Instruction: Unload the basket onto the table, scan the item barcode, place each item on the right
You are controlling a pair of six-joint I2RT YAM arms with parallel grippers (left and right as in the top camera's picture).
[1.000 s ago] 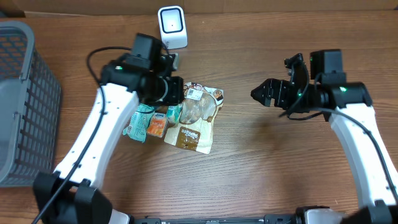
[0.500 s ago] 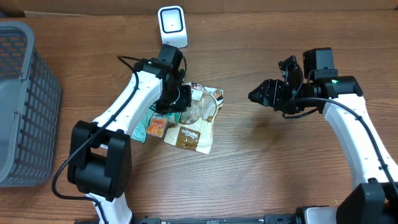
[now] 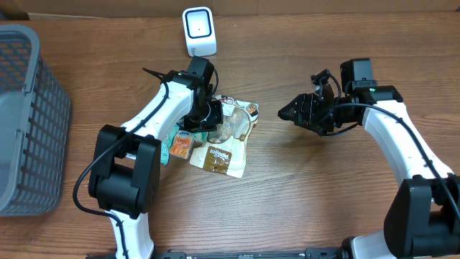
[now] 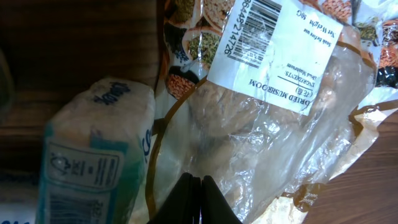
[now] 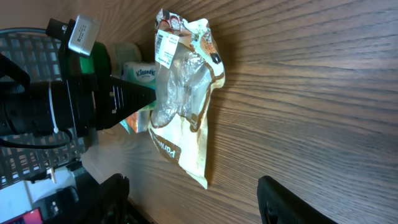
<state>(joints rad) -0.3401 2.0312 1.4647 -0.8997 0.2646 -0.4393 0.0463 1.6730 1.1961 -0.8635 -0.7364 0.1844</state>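
Right fingers (image 5: 283, 202) nearer mushroom bag (image 3: 228, 129), spread apart, left fingers (image 4: 189, 199) closed at bag's edge

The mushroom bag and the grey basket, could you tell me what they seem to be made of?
The mushroom bag is likely thin clear plastic film, glossy: it crinkles, glints and shows its contents, with a paper-looking white label. The grey basket is probably moulded plastic, matte, with uniform grid walls.

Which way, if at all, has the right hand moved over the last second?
Yes. The right hand has shifted left, closer to the bag and the scanner.
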